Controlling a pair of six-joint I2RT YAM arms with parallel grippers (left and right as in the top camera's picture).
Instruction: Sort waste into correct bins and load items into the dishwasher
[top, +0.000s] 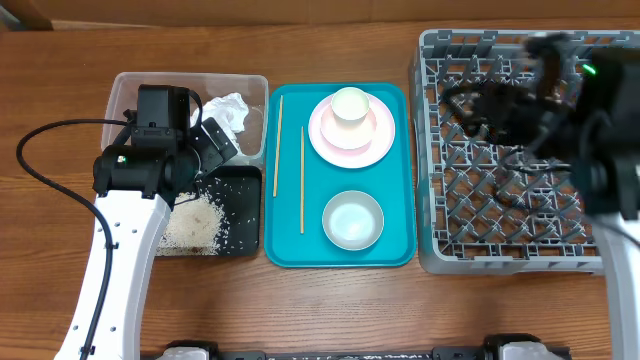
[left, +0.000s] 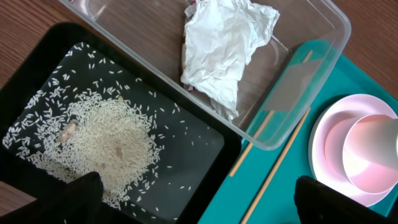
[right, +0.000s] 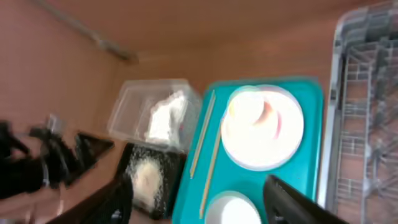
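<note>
The tissue (top: 228, 112) lies crumpled in the clear tub (top: 250, 90) at the table's far left. Just in front of the tub sits the black tray (top: 240, 190), with rice (top: 195, 222) heaped in its left half and loose grains scattered around the heap. The left gripper (left: 202, 196) hovers over the far edge of this tray, its jaws spread wide with nothing between them.

Beside both bins, to the right, is the teal tray (top: 395, 230). Two chopsticks (top: 302, 180) lie along its left side, roughly parallel and slightly apart. The plate (top: 330, 140) rests at the tray's far end with the cup (top: 351, 105) standing on it, and a bowl (top: 353, 220) sits alone at the near end.

The rack (top: 428, 150) stands right of the teal tray. The right arm is above it, blurred in the overhead view. In the wrist view the right gripper (right: 199, 186) has its jaws apart and grasps nothing.
</note>
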